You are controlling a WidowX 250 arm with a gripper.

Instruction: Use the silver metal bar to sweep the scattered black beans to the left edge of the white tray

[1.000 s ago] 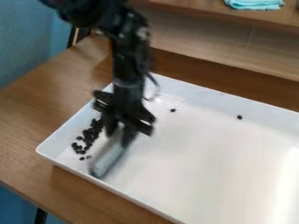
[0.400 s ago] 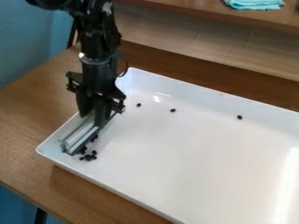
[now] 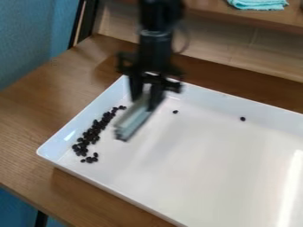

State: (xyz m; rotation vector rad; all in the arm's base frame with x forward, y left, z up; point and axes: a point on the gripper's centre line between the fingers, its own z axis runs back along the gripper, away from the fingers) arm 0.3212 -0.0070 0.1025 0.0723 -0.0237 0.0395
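My gripper hangs over the upper left part of the white tray, shut on a long grey bar-like tool that slants down to the left. Small black beans lie in a band along the tray's left wall, left of the tool. Below that band a small cluster sits near the left corner. One single bean rests right of the gripper, and another lies farther right near the back wall.
The tray stands on a brown wooden table. Behind it is a raised wooden shelf with a folded turquoise cloth. A blue wall rises at the left.
The gripper and tool first moved left over the beans, then back right and up, away from the left wall. The bean band along that wall is now uncovered.
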